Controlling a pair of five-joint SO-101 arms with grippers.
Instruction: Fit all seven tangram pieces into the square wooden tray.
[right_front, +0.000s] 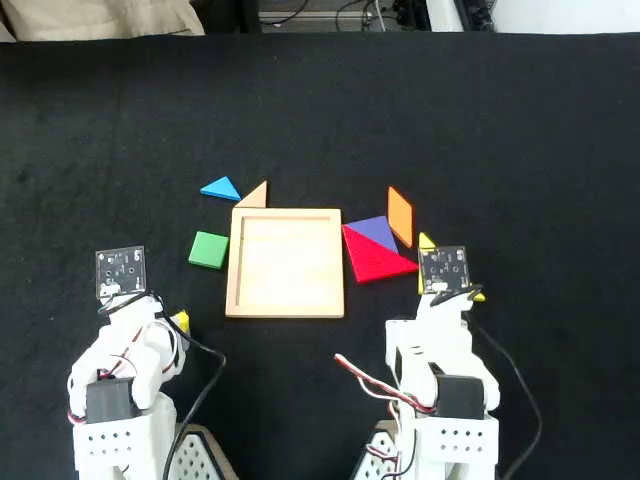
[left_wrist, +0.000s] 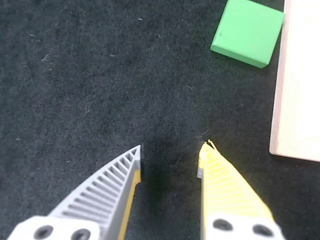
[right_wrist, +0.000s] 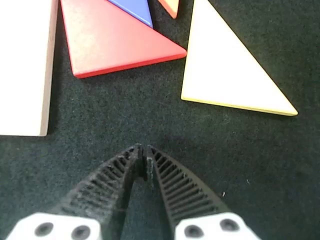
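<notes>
Ahead of the left gripper, whose fingers stand moderately apart with nothing between them, the green square lies forward and toward the tray side, well apart from the tips. It sits just beside the wooden tray, with a narrow strip of black cloth between them and one side roughly parallel to the tray wall. The left arm is plainly the nearer one for it. The square's near, far and outer sides have open room, so I judge a grip across the near and far sides easier than one into the narrow gap.

Farther forward, the blue triangle and tan triangle lie near each other by the tray's far corner, the tan one just beside the rim. The tray floor is bare, with all seven pieces outside it.

Forward of the right gripper and toward the tray lies the red triangle, just beside the tray wall. The purple triangle lies against its far edge, and the orange parallelogram is beyond that. The yellow triangle is the closest piece, forward and away from the tray. Its near edge runs crosswise to the fingers and its long edge slants away. These fingers are closed tip to tip and empty, so they would need to spread first.
</notes>
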